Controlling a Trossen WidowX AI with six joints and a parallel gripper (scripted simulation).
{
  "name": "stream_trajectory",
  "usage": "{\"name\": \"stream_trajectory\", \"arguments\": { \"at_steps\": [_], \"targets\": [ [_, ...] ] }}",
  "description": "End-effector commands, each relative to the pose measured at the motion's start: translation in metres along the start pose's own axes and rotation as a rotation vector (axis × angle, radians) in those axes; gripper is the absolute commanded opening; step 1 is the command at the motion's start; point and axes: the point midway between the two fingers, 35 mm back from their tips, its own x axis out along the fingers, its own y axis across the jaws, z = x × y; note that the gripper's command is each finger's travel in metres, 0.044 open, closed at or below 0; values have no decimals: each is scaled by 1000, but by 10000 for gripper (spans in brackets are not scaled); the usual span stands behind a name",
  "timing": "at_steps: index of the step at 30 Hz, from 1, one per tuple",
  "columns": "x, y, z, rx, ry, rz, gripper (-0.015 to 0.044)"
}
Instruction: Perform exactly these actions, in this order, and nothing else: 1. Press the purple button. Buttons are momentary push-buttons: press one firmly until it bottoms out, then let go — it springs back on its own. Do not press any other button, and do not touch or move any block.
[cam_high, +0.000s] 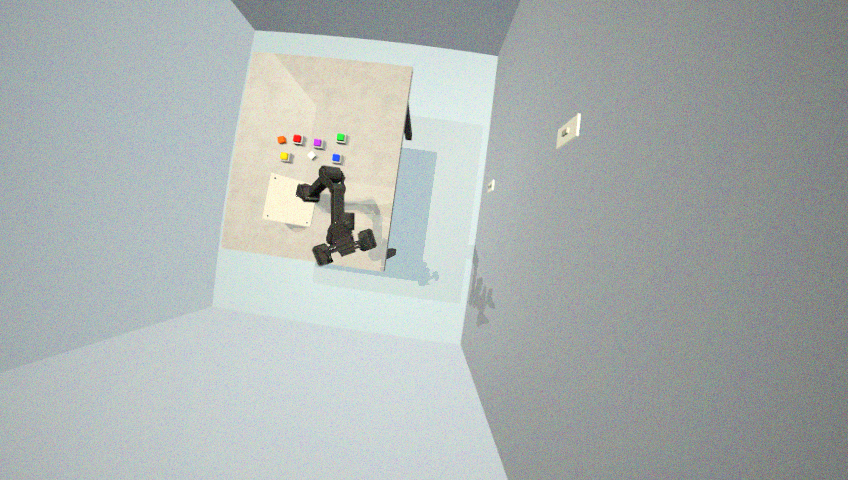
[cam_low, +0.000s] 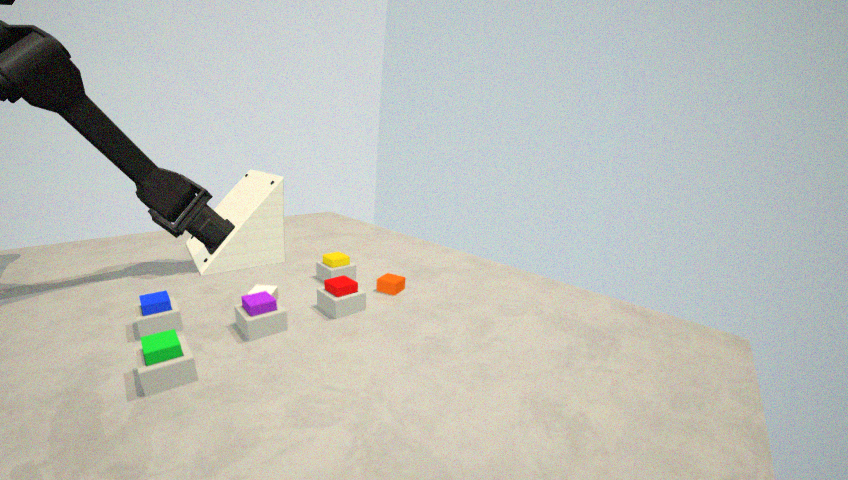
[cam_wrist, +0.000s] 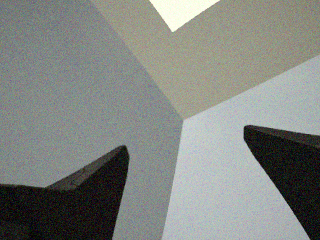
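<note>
The purple button (cam_high: 317, 142) (cam_low: 259, 303) stands on the table in a pale housing, its cap raised. It is between the red button (cam_high: 297, 138) (cam_low: 340, 286) and the green button (cam_high: 340, 136) (cam_low: 161, 347). My gripper (cam_high: 343, 246) (cam_wrist: 186, 142) is open, its fingers wide apart with nothing between them. It is high above the table's lower edge in the top view, well away from the purple button, and points towards the walls and ceiling. It is outside the exterior view.
A blue button (cam_high: 336, 158) (cam_low: 155, 302), a yellow button (cam_high: 285, 156) (cam_low: 336, 259), an orange block (cam_high: 282, 139) (cam_low: 390, 283) and a white block (cam_high: 311, 155) (cam_low: 264, 289) are nearby. The arm's lower end is at a cream wedge (cam_high: 278, 208) (cam_low: 258, 237).
</note>
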Motion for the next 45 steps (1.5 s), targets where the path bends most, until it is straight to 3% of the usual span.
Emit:
{"name": "stream_trajectory", "arguments": {
  "at_steps": [1,5,10,17,23,32,39,45],
  "targets": [
    [0,0,-1,2,4,-1,400],
    [-10,10,-29,53,111,-29,400],
    [-46,48,-89,180,379,-62,400],
    [-120,136,-142,366,767,-22,400],
    [-196,228,-142,527,1089,96,400],
    [-309,358,-52,758,1506,421,400],
    [-378,418,73,914,1733,775,400],
    [-418,429,199,1024,1842,1139,400]
  ]
}}
